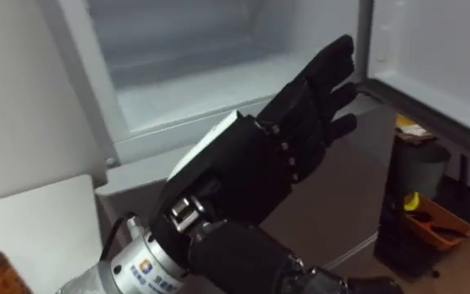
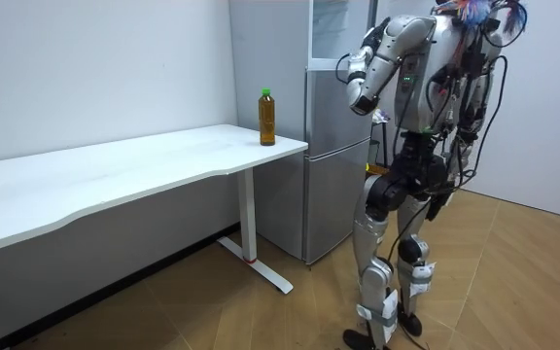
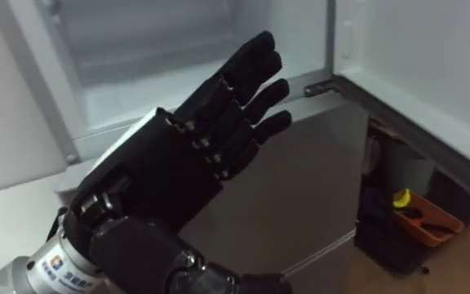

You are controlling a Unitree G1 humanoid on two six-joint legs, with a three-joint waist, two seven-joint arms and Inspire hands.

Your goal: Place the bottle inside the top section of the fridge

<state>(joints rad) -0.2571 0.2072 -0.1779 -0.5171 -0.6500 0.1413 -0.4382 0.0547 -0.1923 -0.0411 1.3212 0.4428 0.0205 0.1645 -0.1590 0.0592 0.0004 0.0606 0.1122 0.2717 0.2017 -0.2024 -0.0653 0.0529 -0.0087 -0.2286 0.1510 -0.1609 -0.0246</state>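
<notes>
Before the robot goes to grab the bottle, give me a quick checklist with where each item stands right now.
1. Upper fridge door open: ok.
2. Room on the shelf: ok, as far as it shows.
3. Bottle upright on the table, near its corner: ok.
4. Left hand open, holding nothing: ok.
5. Bottle reachable without a step: cannot tell.
</notes>
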